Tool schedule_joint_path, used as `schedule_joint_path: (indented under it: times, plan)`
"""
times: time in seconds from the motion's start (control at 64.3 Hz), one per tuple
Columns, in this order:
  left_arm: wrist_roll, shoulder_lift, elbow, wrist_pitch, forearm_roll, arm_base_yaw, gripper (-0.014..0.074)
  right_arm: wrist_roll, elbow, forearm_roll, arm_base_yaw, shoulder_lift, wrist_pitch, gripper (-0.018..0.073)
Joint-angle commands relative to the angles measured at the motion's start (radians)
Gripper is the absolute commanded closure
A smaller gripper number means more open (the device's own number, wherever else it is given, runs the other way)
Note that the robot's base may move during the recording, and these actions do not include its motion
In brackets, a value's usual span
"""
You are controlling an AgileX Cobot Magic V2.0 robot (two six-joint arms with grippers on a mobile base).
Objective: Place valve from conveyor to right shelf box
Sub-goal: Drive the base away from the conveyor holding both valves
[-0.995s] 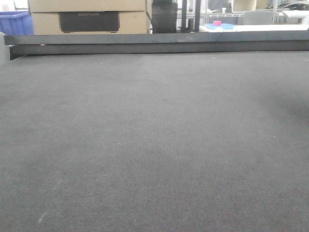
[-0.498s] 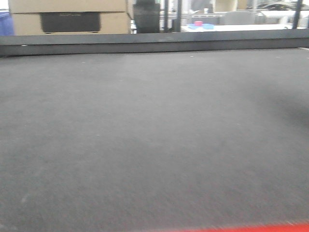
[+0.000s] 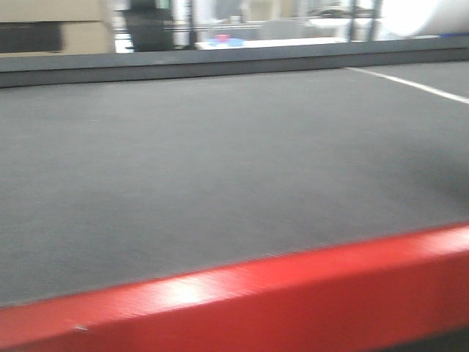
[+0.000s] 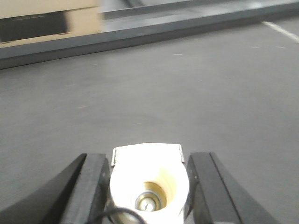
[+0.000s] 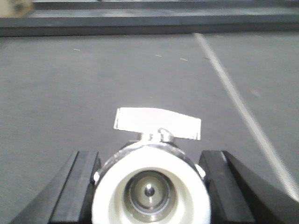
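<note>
In the left wrist view a valve, washed out white with a round bore facing the camera, sits between the black fingers of my left gripper, which is shut on it. My right gripper is shut on a second valve, a shiny metal body with a white-rimmed bore and a flat handle on top. Both hang just above the dark grey conveyor. The shelf and its box are out of view. Neither gripper shows in the front view.
A black rail edges the far side of the belt. A red frame bar crosses the bottom of the front view. A white line runs across the belt on the right. A cardboard box and other clutter stand beyond the rail.
The front view has swung right and pulled back: the cardboard box slid left, the red bar rose into the bottom of the frame, and the white line appeared at right.
</note>
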Motion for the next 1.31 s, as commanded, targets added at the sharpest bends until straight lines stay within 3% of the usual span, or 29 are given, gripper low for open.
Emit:
schedule_joint_path:
  times: [0.0,1.29]
  plan:
    - [-0.003,-0.008,-0.008,-0.057,-0.011,-0.005,0.0707,-0.002,-0.008,-0.009,-0.005,-0.008,-0.083,0.0713]
    - [-0.003,-0.008,-0.008,-0.065,-0.011,-0.005,0.0707,-0.002,-0.008,-0.009,-0.005,-0.008,-0.083,0.0713]
